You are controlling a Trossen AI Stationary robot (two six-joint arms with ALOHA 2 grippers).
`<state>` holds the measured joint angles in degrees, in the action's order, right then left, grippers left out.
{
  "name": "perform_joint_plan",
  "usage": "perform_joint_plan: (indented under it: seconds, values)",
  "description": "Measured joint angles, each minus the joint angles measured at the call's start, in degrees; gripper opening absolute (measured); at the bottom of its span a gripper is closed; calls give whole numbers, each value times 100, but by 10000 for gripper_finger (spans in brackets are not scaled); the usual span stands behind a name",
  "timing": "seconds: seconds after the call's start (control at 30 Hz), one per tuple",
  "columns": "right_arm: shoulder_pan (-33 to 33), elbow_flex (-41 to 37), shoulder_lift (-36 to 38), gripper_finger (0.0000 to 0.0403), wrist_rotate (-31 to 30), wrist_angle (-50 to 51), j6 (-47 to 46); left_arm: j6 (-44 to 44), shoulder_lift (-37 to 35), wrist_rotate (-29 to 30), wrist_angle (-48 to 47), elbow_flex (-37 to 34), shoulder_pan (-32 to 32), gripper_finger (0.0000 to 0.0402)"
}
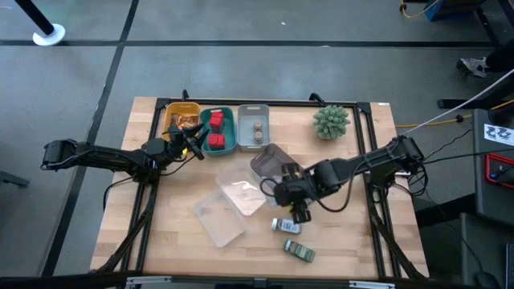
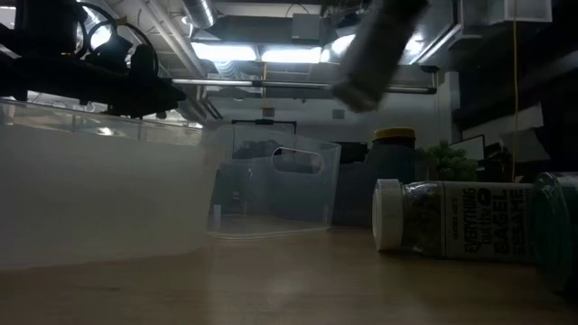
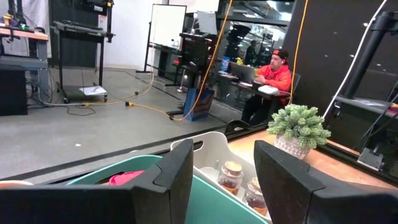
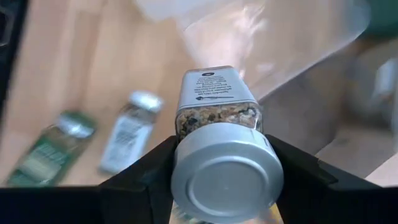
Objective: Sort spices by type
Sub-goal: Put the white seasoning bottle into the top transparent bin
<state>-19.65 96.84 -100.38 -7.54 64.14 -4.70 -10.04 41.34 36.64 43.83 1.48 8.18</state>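
My right gripper [image 1: 299,210] hangs over the table's near right part, shut on a white-capped bottle [image 4: 217,106] of mixed seasoning. Two more bottles lie on their sides on the wood: a white-capped one [image 1: 285,226] and a green-labelled one [image 1: 299,251]. My left gripper [image 1: 193,144] is open and holds nothing. It hovers at the teal bin [image 1: 227,144], which holds red cubes [image 1: 216,128]. Brown jars [image 3: 233,177] stand in the grey bin [image 1: 253,114]. Orange packets [image 1: 185,122] fill the yellow bin. A yellow-lidded jar [image 2: 395,167] stands farther back. My right gripper pinches the bottle at its cap end [image 4: 183,174], one finger [image 4: 143,171] on each side. The cap faces the wrist and the bottle's base points away along the fingers. The bottle is lifted clear of the table and hangs tilted [image 2: 375,54] in the low view.
Three clear trays [image 1: 241,193] [image 1: 218,221] [image 1: 269,160] lie in the middle of the table, close to my right gripper. A spiky green plant [image 1: 331,122] stands at the far right. Bare wood shows along the table's left side. A seated person [image 3: 273,78] is in the room beyond.
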Motion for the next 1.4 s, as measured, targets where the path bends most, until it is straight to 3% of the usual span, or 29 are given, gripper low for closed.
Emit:
perform_joint_plan:
  seconds: [0.13, 0.3, 0.7, 1.0, 1.4]
  values:
    - [237, 0, 0, 210, -360, -366, 749, 0, 0, 0, 0, 0, -1, 155]
    - [534, 0, -89, 210, -388, -581, 1421, 0, 0, -2, 0, -1, -1, 155]
    - [770, -7, -1033, 211, 223, -882, 2757, -46, 4, 4, -181, -2, -2, 155]
    - [768, -7, -1487, 218, 219, -871, 3025, -68, 4, 2, -176, -2, -2, 155]
    - [768, -7, -1508, 238, 204, -1092, 2921, -68, 4, 0, -179, -2, 0, 155]
